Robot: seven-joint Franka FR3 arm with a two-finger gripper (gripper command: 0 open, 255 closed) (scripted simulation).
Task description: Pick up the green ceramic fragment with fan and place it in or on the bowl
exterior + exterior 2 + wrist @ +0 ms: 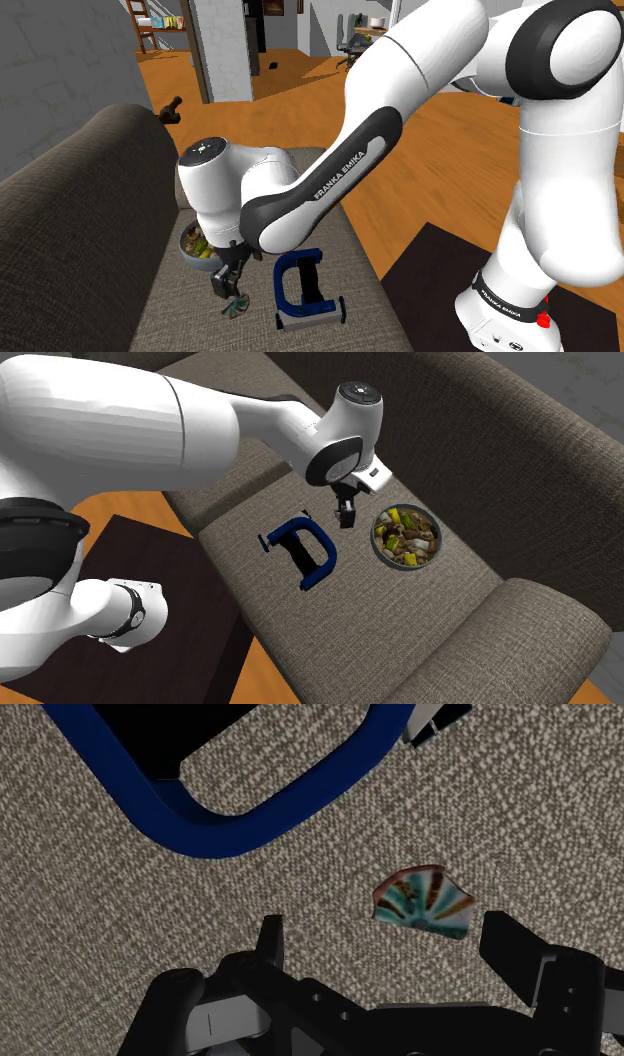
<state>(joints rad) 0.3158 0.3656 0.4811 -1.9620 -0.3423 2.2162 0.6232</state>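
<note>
Wrist view: your gripper (385, 932) gapes open around the fragment (422, 904), seemingly not touching; shoulder view adds the bowl (185, 250) nearby.

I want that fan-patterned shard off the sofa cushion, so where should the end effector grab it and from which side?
Probably from straight above: the shard lies flat on the cushion, so only its thin rim offers a hold. Close the open end effector across opposite edges, pressing slightly into the fabric.

Teal, fan-patterned fragment (422, 904) flat on the woven cushion (120, 904); grey bowl (375, 539) of mixed bits nearby, upright
</note>
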